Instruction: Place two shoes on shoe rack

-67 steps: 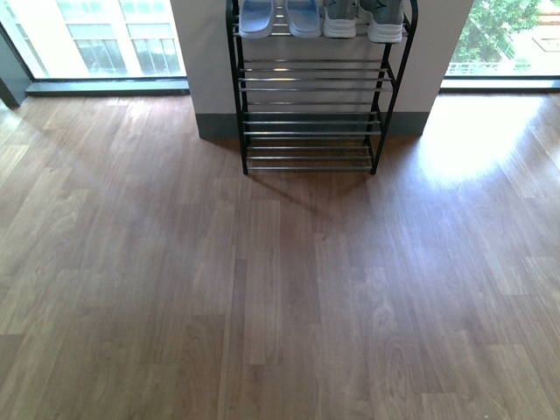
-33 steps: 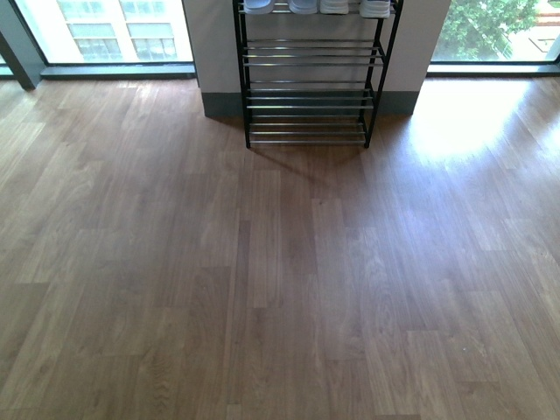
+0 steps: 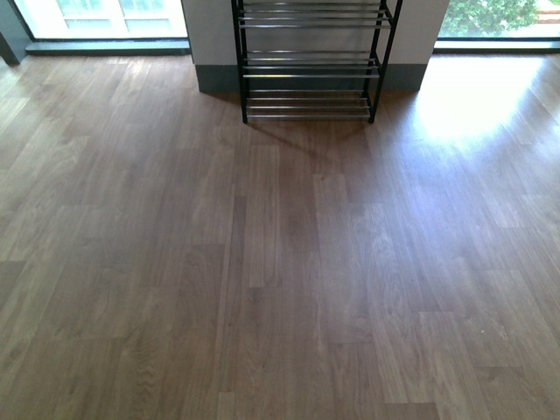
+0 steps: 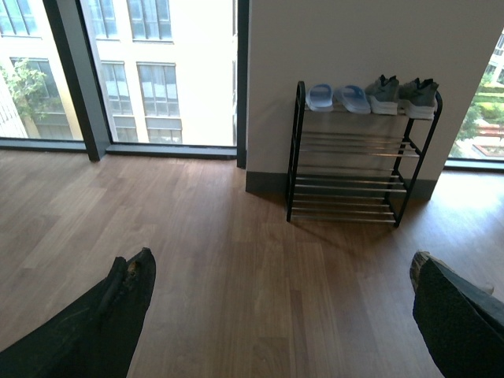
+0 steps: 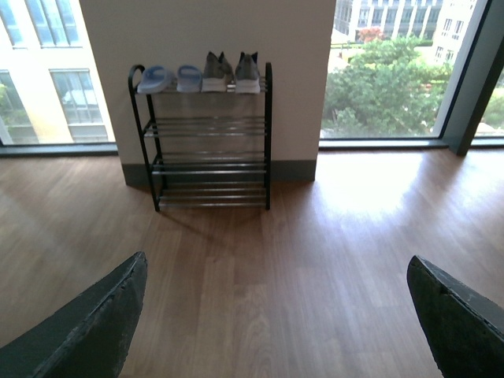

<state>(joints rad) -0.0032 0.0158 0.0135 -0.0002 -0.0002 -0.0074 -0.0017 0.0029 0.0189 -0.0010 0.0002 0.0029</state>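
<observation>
The black-framed shoe rack (image 3: 308, 61) stands against a white wall column; the front view shows only its lower shelves, bare. Both wrist views show its top shelf carrying a pair of pale blue slides (image 4: 337, 98) (image 5: 168, 79) beside a pair of grey sneakers (image 4: 403, 94) (image 5: 232, 71). My left gripper (image 4: 283, 272) is open over bare wooden floor, well short of the rack, nothing between its fingers. The right gripper (image 5: 276, 283) hangs open too, empty, over the floor in front of the rack.
Brown wooden plank floor (image 3: 280, 262) stretches from me to the rack. Floor-to-ceiling windows (image 4: 157, 71) (image 5: 394, 71) flank the wall column. A bright sunlit patch (image 3: 472, 105) lies on the floor right of the rack.
In the front view the rack has slid up the picture and its top shelf with the shoes has left the frame; more floor shows.
</observation>
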